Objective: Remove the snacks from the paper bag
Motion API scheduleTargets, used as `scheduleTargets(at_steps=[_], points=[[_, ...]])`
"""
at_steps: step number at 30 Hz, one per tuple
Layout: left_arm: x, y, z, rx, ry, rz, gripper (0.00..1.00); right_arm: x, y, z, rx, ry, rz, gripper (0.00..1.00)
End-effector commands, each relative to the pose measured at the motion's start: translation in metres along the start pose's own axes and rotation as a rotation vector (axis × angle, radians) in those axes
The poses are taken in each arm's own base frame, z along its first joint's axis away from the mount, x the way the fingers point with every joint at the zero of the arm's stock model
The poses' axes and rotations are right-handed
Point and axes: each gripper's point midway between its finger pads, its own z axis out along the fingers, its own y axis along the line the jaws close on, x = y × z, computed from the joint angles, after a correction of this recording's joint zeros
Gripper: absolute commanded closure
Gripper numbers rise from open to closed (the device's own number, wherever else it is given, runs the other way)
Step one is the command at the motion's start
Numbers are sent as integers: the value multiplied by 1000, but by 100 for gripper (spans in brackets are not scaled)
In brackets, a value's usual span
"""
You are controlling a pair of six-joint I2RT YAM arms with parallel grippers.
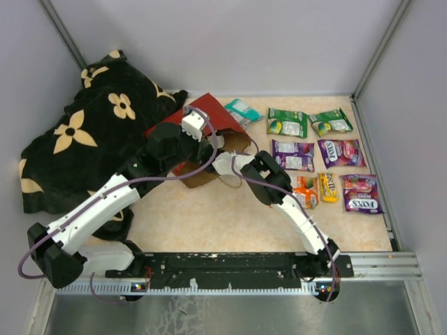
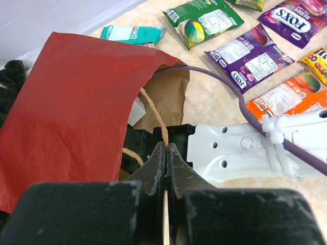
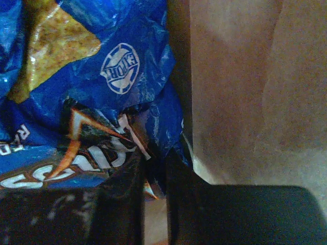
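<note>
Red paper bag on its side at rear centre of the surface; matte creased red outside, brown kraft inside; mouth gaping toward the right arm. Rear-left edge against a black fleecy blanket with cream flowers, heaped in the left rear corner.

Left fingers pressed together on one thin tan cord handle at the bag mouth. Right arm angled into the mouth; right fingers inside the bag, gap narrow, pinching a crumpled fold at the lower edge of the blue Doritos bag; glossy wrinkled foil, lying against the kraft wall.

Eight flat shiny packets outside, all on the right half:
- teal packet just beside the bag's far corner;
- green packet and second green packet in the rear row;
- purple packet and FOX'S packet in the middle row;
- orange packet, small yellow packet and second FOX'S packet in the near row.

Second FOX'S packet close to the right edge; bare beige speckled strip between bag and arm bases; grey walls on three sides.
</note>
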Motion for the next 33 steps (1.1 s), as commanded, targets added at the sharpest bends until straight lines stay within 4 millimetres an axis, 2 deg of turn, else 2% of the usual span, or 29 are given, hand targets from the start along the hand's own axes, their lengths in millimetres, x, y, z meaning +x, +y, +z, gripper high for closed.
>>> scheduleTargets(at_steps=[1, 3, 5, 6, 7, 12, 16, 21, 24, 29, 33], points=[[-14, 3, -6, 7, -58, -16, 100, -4, 24, -4, -36, -3, -81, 98], [-14, 8, -5, -6, -54, -19, 100, -4, 31, -15, -48, 12, -110, 100], [-13, 13, -5, -18, -50, -25, 100, -5, 19, -32, -20, 34, -130, 100], [-14, 15, -5, -23, -51, -28, 100, -6, 21, -43, -33, 45, -136, 100], [-14, 18, -5, -28, -52, -29, 100, -6, 29, -58, -52, 58, -143, 100], [-19, 31, -6, -67, -62, -39, 100, 8, 31, -118, -64, 204, -271, 100], [-21, 38, -2, -90, -53, -56, 100, 27, 20, -169, -25, 324, -437, 100], [-19, 38, 6, -94, -32, -82, 100, 31, 8, -229, 23, 389, -610, 100], [-19, 44, 4, -129, -25, -75, 100, 15, 9, -266, 13, 390, -678, 100], [-20, 73, -7, -282, -5, -18, 100, -24, 10, -324, 17, 346, -894, 100], [-17, 89, -13, -367, 26, 8, 100, -45, 30, -370, -39, 367, -1039, 100]])
